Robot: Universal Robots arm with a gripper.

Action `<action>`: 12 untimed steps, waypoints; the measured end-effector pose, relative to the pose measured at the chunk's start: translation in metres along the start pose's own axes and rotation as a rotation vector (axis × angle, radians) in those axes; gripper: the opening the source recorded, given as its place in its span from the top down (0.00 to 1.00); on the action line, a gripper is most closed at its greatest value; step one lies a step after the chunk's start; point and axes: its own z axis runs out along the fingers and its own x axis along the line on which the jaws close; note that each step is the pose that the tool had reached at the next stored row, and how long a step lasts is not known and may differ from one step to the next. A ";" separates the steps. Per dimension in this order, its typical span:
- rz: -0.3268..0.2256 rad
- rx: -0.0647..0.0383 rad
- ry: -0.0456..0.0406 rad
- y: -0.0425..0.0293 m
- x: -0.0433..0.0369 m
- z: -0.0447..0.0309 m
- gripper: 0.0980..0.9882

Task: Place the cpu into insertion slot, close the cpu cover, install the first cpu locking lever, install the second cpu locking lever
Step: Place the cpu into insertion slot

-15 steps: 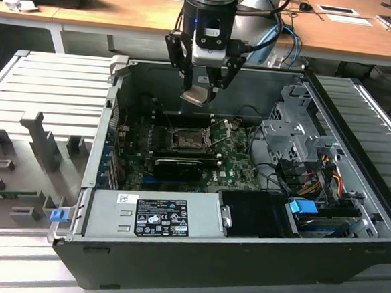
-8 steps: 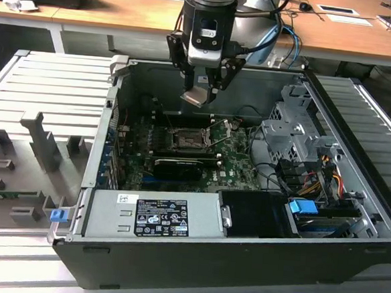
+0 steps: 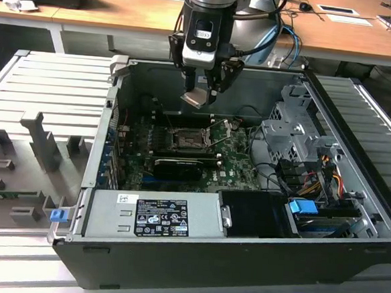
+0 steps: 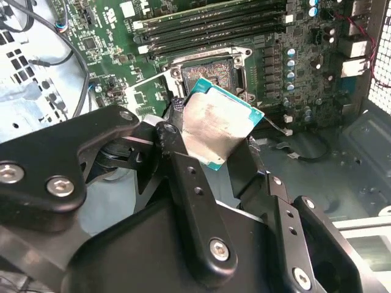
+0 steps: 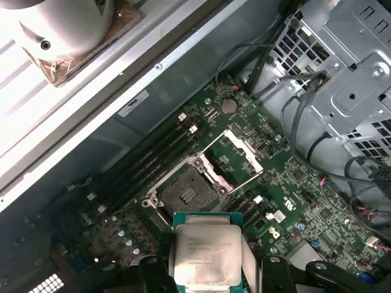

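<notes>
My gripper (image 3: 199, 93) hangs inside the open computer case, shut on the cpu (image 3: 197, 97), a small square chip with a silver-grey top, held tilted above the green board. In both wrist views the cpu (image 5: 204, 255) (image 4: 217, 128) sits between the black fingers (image 4: 183, 177). The insertion slot (image 5: 186, 194) (image 3: 186, 140) (image 4: 211, 74) is a square black socket that lies open and bare on the board, a short way below and ahead of the chip. Beside the slot, the cpu cover (image 5: 235, 160) is swung open as a silver frame.
Dark memory sticks (image 5: 153, 160) run along one side of the slot. A bank of black memory slots (image 3: 177, 167) lies in front of it. The power supply (image 3: 154, 214), a metal drive cage (image 3: 297, 133) with cables and the case walls (image 3: 106, 133) hem in the board.
</notes>
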 end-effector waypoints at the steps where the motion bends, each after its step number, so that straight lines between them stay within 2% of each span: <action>1: 0.006 0.000 -0.0010 -0.0001 0.0000 0.0006 0.52; 4: 0.021 0.011 -0.0114 -0.0004 -0.0001 0.0041 0.52; 8: 0.087 0.013 -0.0146 -0.0007 -0.0001 0.0081 0.52; 12: 0.112 0.012 -0.0166 -0.0009 -0.0002 0.0095 0.52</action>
